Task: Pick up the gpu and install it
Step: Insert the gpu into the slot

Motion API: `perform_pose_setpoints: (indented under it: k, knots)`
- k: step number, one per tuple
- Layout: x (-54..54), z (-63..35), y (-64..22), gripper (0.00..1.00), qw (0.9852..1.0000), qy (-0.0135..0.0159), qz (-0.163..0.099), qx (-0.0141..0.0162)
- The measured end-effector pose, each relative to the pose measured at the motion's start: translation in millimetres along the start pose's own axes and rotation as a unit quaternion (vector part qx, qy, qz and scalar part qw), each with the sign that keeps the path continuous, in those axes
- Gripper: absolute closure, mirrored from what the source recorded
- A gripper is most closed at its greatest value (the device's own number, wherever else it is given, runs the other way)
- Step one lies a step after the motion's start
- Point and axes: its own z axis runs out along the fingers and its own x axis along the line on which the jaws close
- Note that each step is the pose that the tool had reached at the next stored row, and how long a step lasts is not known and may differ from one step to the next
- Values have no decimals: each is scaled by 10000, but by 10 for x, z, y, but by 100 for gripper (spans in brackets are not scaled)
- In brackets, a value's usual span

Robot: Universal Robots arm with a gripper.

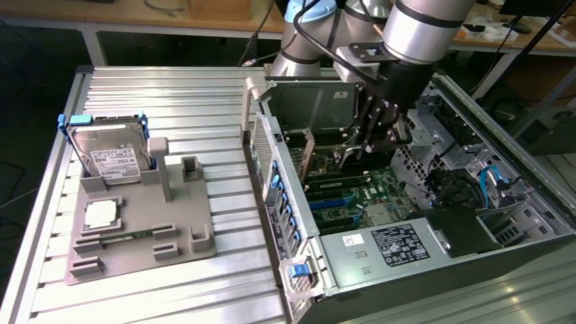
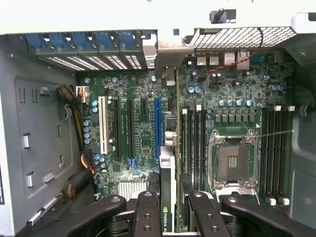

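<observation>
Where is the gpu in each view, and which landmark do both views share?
Exterior view: gpu inside the open case, under the gripper.
Wrist view: gpu edge-on between the jaws, beside the long blue slot.
Shared landmark: row of blue clips on the case wall.

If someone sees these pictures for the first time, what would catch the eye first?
First the open computer case on the exterior view's right, with the robot arm reaching down into it. Inside, over the green motherboard, the claw grips the gpu edge-on. On the exterior view's left, a hard drive in a blue frame stands in a grey holder.
</observation>
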Motion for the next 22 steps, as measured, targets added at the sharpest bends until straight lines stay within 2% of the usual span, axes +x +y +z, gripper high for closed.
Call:
perform_pose_setpoints:
  k: [6, 22]
  knots:
    - [49, 33, 51, 73, 10000, 0, 0, 9]
    - [150, 142, 89, 73, 10000, 0, 0, 11]
